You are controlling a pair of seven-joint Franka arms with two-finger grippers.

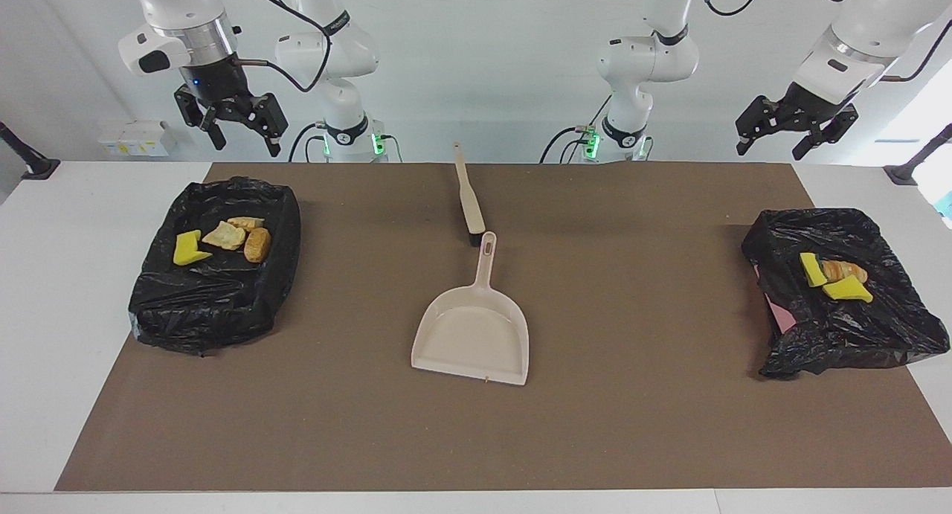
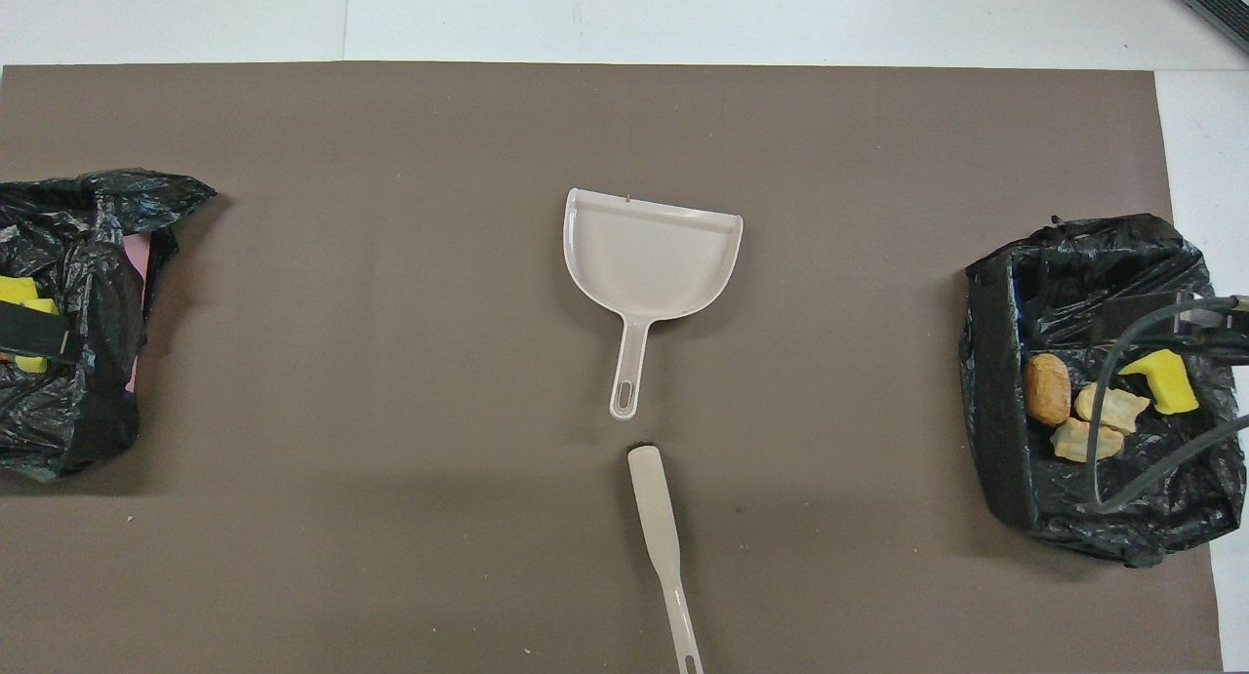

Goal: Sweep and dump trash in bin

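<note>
The trash lies in two black-bagged bins. Several pieces, a yellow wedge (image 1: 190, 248) and bread lumps (image 1: 225, 235), sit in the bin (image 1: 201, 313) at the right arm's end. Two yellow wedges (image 1: 846, 291) and a bread lump (image 1: 850, 271) lie in the bin (image 1: 855, 335) at the left arm's end. The beige dustpan (image 1: 472, 335) rests mid-mat, holding nothing. Its brush (image 1: 468, 198) lies just nearer to the robots. My right gripper (image 1: 245, 143) hangs open high over its bin's edge. My left gripper (image 1: 770, 151) hangs open, raised over the mat's edge.
A brown mat (image 1: 639, 425) covers most of the white table (image 1: 67, 291). From overhead, the dustpan (image 2: 649, 255) and brush (image 2: 659, 528) lie in line at the middle, with bare mat between them and each bin. Cables cross over the bin (image 2: 995, 381) at the right arm's end.
</note>
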